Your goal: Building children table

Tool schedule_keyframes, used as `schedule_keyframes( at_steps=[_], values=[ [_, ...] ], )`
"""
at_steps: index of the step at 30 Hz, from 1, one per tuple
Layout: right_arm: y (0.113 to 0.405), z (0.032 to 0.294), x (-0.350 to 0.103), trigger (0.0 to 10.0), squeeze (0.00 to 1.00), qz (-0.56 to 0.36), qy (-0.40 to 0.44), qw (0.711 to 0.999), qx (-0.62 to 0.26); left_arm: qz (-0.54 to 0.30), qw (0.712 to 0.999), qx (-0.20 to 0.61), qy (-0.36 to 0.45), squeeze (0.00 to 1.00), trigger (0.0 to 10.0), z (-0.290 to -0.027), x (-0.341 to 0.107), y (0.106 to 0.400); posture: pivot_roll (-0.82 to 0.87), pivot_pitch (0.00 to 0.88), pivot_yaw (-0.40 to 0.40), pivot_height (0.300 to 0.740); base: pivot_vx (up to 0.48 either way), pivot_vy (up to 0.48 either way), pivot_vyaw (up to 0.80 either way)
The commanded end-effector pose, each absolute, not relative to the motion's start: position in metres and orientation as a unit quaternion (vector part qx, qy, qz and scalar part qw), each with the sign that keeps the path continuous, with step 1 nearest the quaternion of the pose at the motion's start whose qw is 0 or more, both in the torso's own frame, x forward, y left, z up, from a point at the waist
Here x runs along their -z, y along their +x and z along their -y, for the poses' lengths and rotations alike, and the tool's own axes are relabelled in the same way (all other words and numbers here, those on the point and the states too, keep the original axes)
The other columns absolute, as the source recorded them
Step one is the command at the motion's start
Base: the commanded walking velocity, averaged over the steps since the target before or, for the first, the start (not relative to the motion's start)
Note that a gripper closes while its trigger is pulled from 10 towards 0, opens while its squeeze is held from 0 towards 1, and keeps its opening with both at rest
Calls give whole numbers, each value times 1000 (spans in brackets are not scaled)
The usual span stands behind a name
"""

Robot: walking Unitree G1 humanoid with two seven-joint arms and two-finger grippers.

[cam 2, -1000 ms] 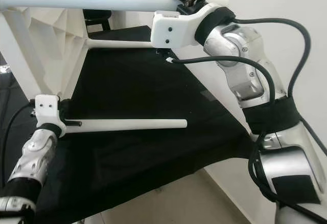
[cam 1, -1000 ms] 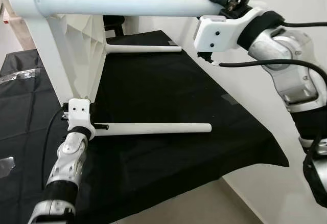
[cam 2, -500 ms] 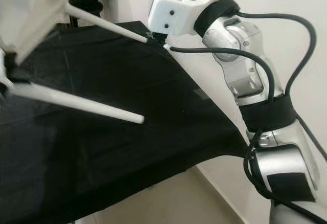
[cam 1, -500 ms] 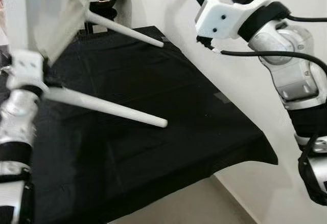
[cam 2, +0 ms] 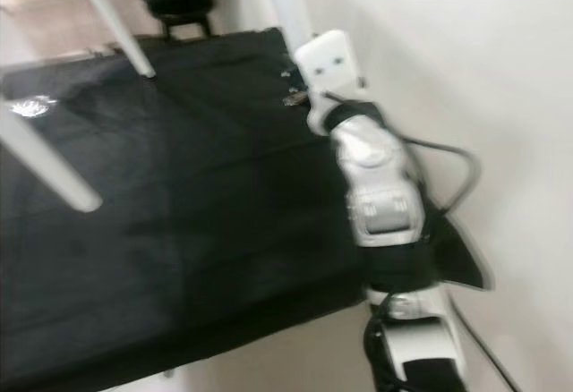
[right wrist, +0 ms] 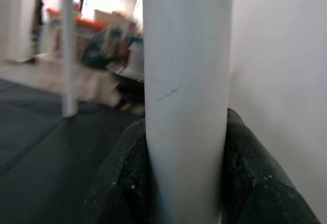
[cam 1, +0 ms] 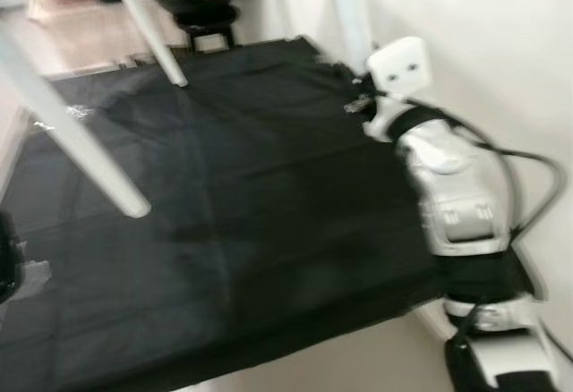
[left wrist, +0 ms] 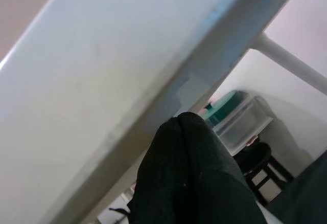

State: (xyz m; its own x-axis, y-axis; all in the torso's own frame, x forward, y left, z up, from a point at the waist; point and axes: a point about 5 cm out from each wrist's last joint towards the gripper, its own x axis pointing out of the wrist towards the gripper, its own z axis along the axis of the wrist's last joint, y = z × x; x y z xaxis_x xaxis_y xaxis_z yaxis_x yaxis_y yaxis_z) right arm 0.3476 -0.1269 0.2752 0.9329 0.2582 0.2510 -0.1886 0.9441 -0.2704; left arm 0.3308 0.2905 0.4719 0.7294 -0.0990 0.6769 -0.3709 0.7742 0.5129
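Right gripper (right wrist: 186,183) clamped white table leg (right wrist: 186,55) between black fingers (right wrist: 127,178). Left gripper (left wrist: 191,183) pressed against tabletop's (left wrist: 102,81) edge, grip unclear. Table hung above black cloth (cam 1: 251,195), farther legs (cam 1: 148,29) pointing down. Looked rigid, light, smooth; legs best handholds.

A black cloth (cam 1: 269,204) covers the surface beside a white wall (cam 1: 483,43).

Black cloth (cam 1: 233,231) is wide open in the middle; two white table legs (cam 1: 85,155) hang over the left side.
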Motion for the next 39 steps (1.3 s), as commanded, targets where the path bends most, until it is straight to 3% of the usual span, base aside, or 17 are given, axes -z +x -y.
schedule_keyframes(
  at_steps=[1,2,3,6,7,8,9,11,12,13,22,29,31,37,38,39],
  values=[
    [348,140,-205,0,0,-13,-97,992,-77,459,831,-137,284,0,10000,-311,-524,282,44,40,59,740,0,0,0],
    [348,140,-205,0,0,-13,-97,992,-77,459,831,-137,284,0,10000,-311,-524,282,44,40,59,740,0,0,0],
    [343,124,-195,0,0,-24,-93,990,-103,454,840,-110,275,0,10000,-304,-520,288,44,41,61,740,0,0,0],
    [342,121,-193,0,0,-26,-94,989,-109,451,843,-102,273,0,10000,-303,-517,290,44,41,61,740,0,0,0],
    [339,115,-186,784,0,-37,-99,987,-119,431,860,-64,266,0,10000,-295,-498,304,30,47,66,740,0,0,0],
    [339,115,-186,784,0,-37,-99,987,-119,431,860,-64,266,0,10000,-295,-498,304,30,47,66,740,0,0,0],
    [338,111,-181,10000,0,-42,-104,986,-121,404,878,-20,255,0,10000,-284,-471,319,27,53,74,740,0,0,0],
    [335,107,-180,10000,0,-35,-113,986,-118,348,909,53,223,0,10000,-262,-412,339,16,57,82,740,0,0,0],
    [335,108,-182,10000,569,-25,-119,986,-114,321,922,77,201,122,10000,-253,-386,344,6,65,83,740,0,0,0],
    [336,111,-184,10000,1000,-15,-120,987,-109,295,932,95,188,1000,10000,-246,-363,348,6,65,83,740,0,0,0],
    [333,145,-181,10000,1000,-17,-144,987,-67,153,974,135,99,1000,10000,-226,-248,337,-14,83,81,740,0,0,0],
    [315,159,-169,10000,1000,-26,-132,986,-102,117,984,110,74,1000,10000,-235,-221,315,-18,91,72,740,0,0,0],
    [297,164,-159,10000,1000,-28,-93,985,-145,88,991,82,52,1000,10000,-236,-201,301,-32,96,64,740,0,0,0],
    [272,169,-146,10000,1000,-31,-63,980,-183,32,999,40,16,1000,10000,-226,-160,277,-40,95,55,740,0,0,0],
    [271,166,-146,10000,1000,-25,-54,981,-187,21,999,35,7,0,10000,-220,-151,272,-42,92,50,740,0,0,0],
    [273,161,-146,10000,1000,-18,-44,981,-187,11,999,32,4,0,10000,-213,-143,267,-42,89,45,740,0,0,0]
  ],
)
